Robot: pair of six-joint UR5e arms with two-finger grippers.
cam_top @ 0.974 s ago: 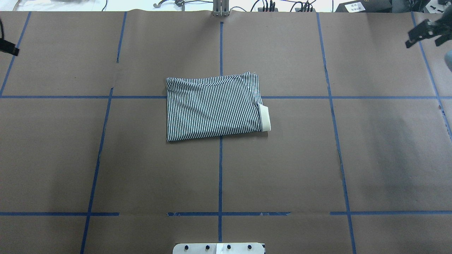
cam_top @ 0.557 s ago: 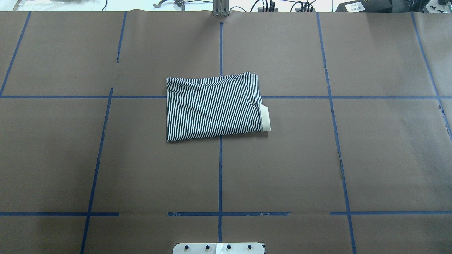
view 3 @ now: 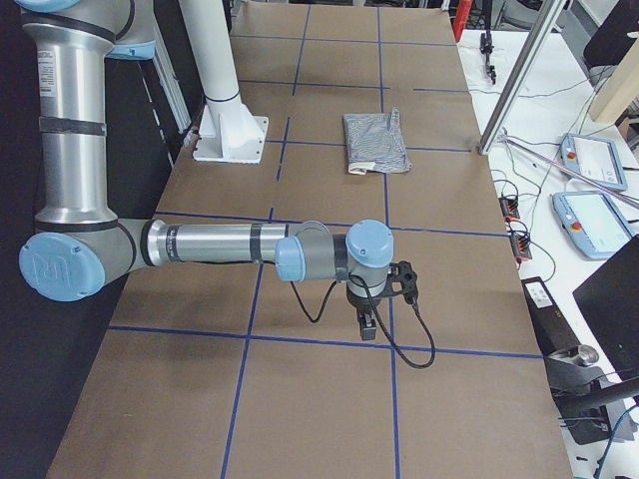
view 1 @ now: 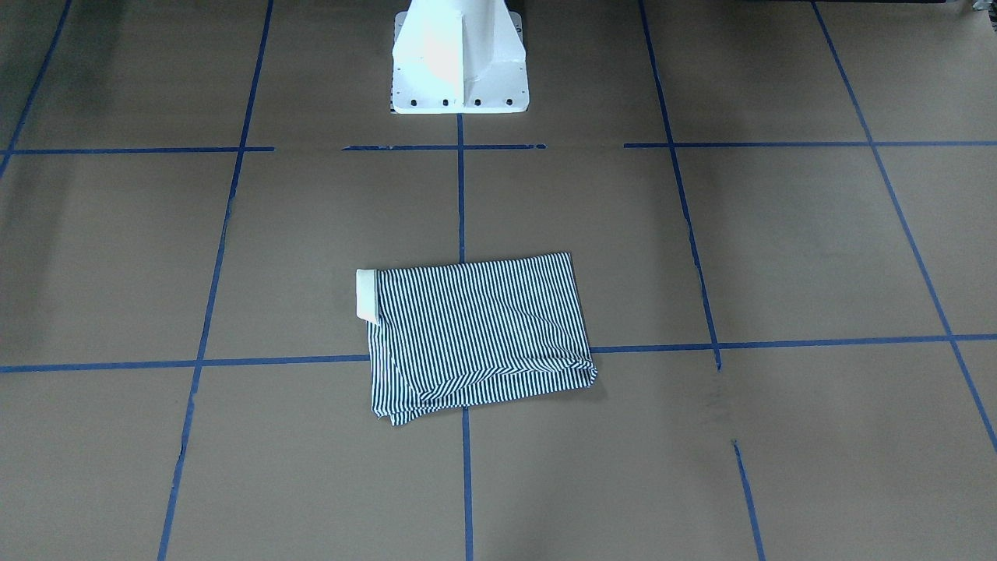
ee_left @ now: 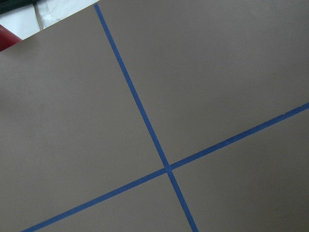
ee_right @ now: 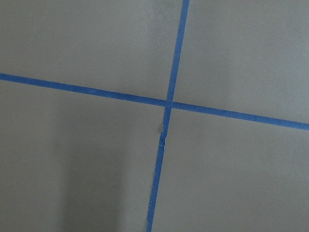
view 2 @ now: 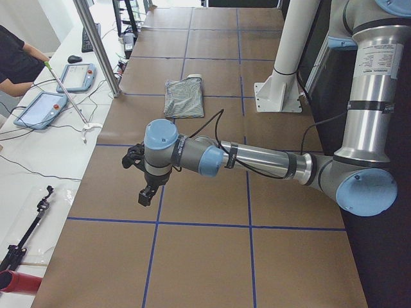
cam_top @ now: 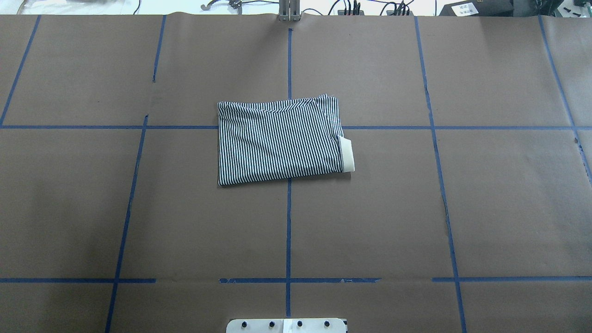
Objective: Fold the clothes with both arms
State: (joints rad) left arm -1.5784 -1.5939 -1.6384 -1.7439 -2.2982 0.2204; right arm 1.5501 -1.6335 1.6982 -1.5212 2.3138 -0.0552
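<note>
The folded polo shirt (cam_top: 280, 141) lies central on the desk (cam_top: 416, 208), well apart from the left tool (view 2: 145, 192) and right tool (view 3: 367, 324), which are both open.

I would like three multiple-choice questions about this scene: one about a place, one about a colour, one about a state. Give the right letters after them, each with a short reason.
1. Where does the striped shirt lie?
A. Over a crossing of the blue tape lines, near the middle of the table
B. At a corner of the table
C. On the white pedestal

2. What colour is the strip that sticks out at one edge of the shirt?
A. Red
B. White
C. Green

3. In what state is the shirt?
A. Spread open with the sleeves out
B. Folded into a compact rectangle
C. Crumpled in a heap

Answers:
1 A: tape lines run under it from all four sides.
2 B: the strip is plain white beside the stripes.
3 B: its edges are mostly straight and no sleeve shows.
</note>
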